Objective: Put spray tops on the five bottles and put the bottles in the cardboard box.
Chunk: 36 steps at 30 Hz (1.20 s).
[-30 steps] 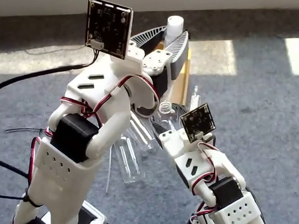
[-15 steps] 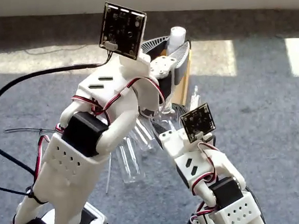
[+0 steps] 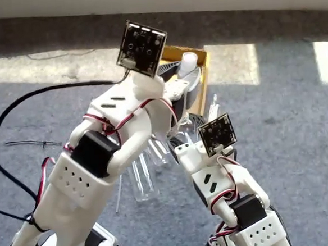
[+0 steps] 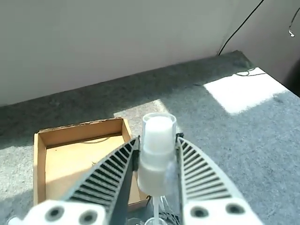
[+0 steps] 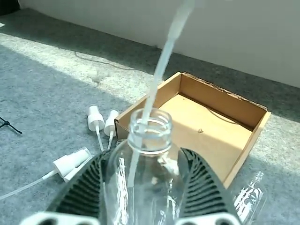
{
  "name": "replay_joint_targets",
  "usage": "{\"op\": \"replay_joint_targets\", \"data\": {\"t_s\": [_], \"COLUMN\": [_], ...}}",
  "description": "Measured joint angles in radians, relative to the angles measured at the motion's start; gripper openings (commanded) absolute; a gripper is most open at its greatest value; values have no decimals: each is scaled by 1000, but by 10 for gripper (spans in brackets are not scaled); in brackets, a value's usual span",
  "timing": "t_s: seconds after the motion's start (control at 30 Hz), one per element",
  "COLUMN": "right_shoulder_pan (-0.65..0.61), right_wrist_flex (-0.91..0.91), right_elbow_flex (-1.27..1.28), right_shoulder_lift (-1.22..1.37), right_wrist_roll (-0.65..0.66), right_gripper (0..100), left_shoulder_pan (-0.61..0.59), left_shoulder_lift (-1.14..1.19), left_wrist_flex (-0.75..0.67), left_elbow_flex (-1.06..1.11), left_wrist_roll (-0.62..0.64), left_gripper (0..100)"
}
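My left gripper (image 4: 157, 140) is shut on a white spray top (image 4: 158, 164), held upright in front of the cardboard box (image 4: 79, 129). Its thin dip tube (image 5: 161, 65) hangs down into the open mouth of a clear bottle (image 5: 149, 133). That bottle stands upright with my right gripper (image 5: 146, 157) shut on its body. In the high view the left gripper (image 3: 187, 65) with the spray top (image 3: 189, 60) is directly over the right gripper (image 3: 181, 124), in front of the box (image 3: 204, 86).
Four loose spray tops (image 5: 96, 117) (image 5: 111, 123) (image 5: 70, 161) lie on the grey carpet beside the box (image 5: 243, 110). A clear bottle (image 5: 248, 197) lies next to the box. More clear bottles (image 3: 142, 175) lie between the arms. Cables (image 3: 22, 102) run at the left.
The left arm has come down, lowering the spray top toward the bottle's mouth. The right arm has kept still with the bottle.
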Motion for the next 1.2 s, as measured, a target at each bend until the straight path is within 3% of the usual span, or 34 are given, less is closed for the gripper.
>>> {"op": "replay_joint_targets", "data": {"t_s": [0.23, 0.43, 0.83, 1.2], "right_shoulder_pan": [34, 34, 35, 35], "right_wrist_flex": [0, 0, 0, 0], "right_elbow_flex": [0, 0, 0, 0], "right_shoulder_lift": [0, 0, 0, 0], "right_wrist_roll": [-54, -66, -68, -68], "right_gripper": [5, 5, 5, 10], "left_shoulder_pan": [3, 5, 0, -110], "left_shoulder_lift": [-153, -167, -170, -81], "left_wrist_flex": [0, -3, -12, -32], "left_elbow_flex": [199, 258, 215, 107], "left_wrist_roll": [0, -43, -207, -226], "left_gripper": [19, 149, 152, 151]}}
